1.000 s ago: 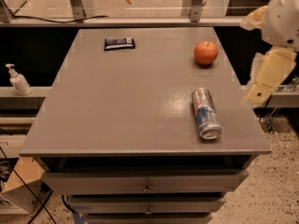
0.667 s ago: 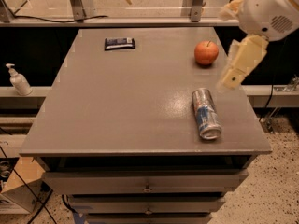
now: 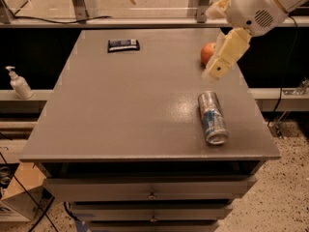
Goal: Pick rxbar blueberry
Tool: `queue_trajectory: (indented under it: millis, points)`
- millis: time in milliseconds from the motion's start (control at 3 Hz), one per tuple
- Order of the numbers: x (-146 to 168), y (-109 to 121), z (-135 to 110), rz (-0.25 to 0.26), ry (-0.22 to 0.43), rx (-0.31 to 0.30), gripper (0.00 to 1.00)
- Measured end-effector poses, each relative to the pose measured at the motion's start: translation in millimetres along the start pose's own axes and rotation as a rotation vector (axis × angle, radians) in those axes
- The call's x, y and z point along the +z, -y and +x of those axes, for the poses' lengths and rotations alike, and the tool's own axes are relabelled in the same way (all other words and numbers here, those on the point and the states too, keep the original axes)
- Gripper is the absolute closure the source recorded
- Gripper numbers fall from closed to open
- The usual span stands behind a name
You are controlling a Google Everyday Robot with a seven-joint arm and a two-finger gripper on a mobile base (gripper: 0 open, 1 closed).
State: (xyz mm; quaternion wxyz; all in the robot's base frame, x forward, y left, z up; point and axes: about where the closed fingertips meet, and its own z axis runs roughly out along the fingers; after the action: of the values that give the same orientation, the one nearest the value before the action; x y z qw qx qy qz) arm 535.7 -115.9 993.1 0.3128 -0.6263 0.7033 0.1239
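Observation:
The rxbar blueberry [image 3: 123, 45] is a small flat dark bar with pale lettering, lying at the far left of the grey table [image 3: 125, 110]. My gripper [image 3: 211, 41] hangs above the table's far right, with its cream fingers [image 3: 227, 52] spread apart and nothing between them. It is well to the right of the bar and partly covers an orange-red fruit [image 3: 207, 53].
A silver-blue drink can [image 3: 212, 118] lies on its side near the front right edge. A soap dispenser [image 3: 19, 83] stands on a shelf to the left. Drawers sit below the tabletop, and a metal rail runs behind the table.
My arm has swung left from beyond the table's right edge to over its far right corner, now in front of the fruit. The bar, can and fruit have not moved.

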Motion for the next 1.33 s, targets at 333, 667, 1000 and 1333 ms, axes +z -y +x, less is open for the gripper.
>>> queue_trajectory:
  millis: [333, 667, 1000, 1333]
  points:
    - [5, 8, 0, 0.047, 0.023, 0.037, 0.00]
    - [24, 37, -12, 0.112, 0.081, 0.062, 0.00]
    - [54, 72, -26, 0.127, 0.174, 0.102, 0.00]
    - [95, 101, -37, 0.102, 0.194, 0.119, 0.00]
